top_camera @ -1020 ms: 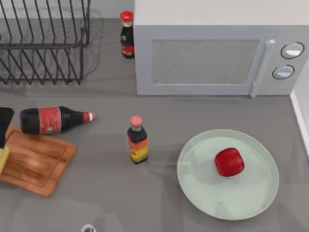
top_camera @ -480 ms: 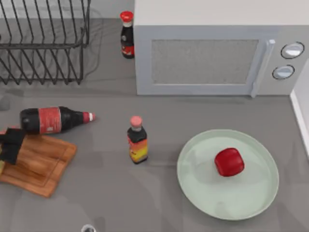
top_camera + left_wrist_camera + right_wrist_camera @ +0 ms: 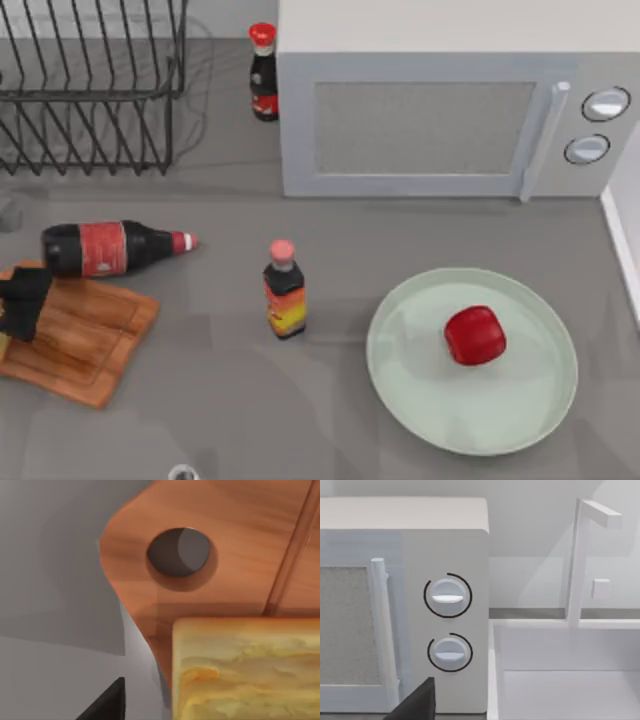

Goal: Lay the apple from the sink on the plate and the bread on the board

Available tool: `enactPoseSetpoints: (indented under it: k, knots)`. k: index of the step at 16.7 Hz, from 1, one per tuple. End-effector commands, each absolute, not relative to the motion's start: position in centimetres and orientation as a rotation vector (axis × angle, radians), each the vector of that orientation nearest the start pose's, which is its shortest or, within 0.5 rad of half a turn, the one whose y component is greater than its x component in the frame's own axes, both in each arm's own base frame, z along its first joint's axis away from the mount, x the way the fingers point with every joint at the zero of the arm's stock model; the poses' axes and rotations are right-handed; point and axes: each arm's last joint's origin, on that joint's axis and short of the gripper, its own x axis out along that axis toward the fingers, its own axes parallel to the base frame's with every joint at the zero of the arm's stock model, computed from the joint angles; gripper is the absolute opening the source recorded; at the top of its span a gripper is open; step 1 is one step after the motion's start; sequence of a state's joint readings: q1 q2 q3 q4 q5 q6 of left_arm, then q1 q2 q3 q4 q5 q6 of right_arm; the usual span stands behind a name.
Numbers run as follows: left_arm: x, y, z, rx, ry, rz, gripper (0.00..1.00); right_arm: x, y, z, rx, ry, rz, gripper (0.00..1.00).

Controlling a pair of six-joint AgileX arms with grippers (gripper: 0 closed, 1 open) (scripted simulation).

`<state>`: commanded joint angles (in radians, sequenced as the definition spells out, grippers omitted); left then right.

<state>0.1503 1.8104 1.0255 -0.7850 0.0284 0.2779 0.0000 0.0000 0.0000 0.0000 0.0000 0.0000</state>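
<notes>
The red apple (image 3: 475, 335) lies on the pale green plate (image 3: 520, 420) at the right. The brown wooden board (image 3: 90, 340) lies at the table's left edge, and my left gripper (image 3: 22, 300) hangs over its left end. In the left wrist view the bread (image 3: 245, 670), toasted golden, sits on the board (image 3: 240, 520) near its round hole. One dark fingertip (image 3: 107, 705) stands apart from the bread's side, so the gripper is open. Of my right gripper a dark fingertip (image 3: 417, 702) shows, with nothing held, facing the microwave and the sink.
A cola bottle (image 3: 110, 248) lies just behind the board. A small sauce bottle (image 3: 285, 290) stands mid-table and another bottle (image 3: 263, 72) beside the microwave (image 3: 440, 110). A wire rack (image 3: 90, 90) is at the back left. The white sink (image 3: 570, 680) is at the right.
My left gripper came down and a little to the right over the board's left end with the bread, then stayed still for the last half second. Apple and plate are unmoved.
</notes>
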Motion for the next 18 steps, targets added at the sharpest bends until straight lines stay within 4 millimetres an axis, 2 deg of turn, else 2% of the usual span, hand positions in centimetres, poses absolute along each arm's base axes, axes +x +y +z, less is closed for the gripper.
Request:
enactPoseSetpoints:
  k: [10, 18]
  knots:
    - [30.07, 4.62, 12.63, 0.076, 1.562, -0.118, 0.02, 10.57, -0.12, 16.00, 0.000, 0.000, 0.000, 1.00]
    - [30.07, 4.62, 12.63, 0.076, 1.562, -0.118, 0.00, 10.57, -0.12, 16.00, 0.000, 0.000, 0.000, 1.00]
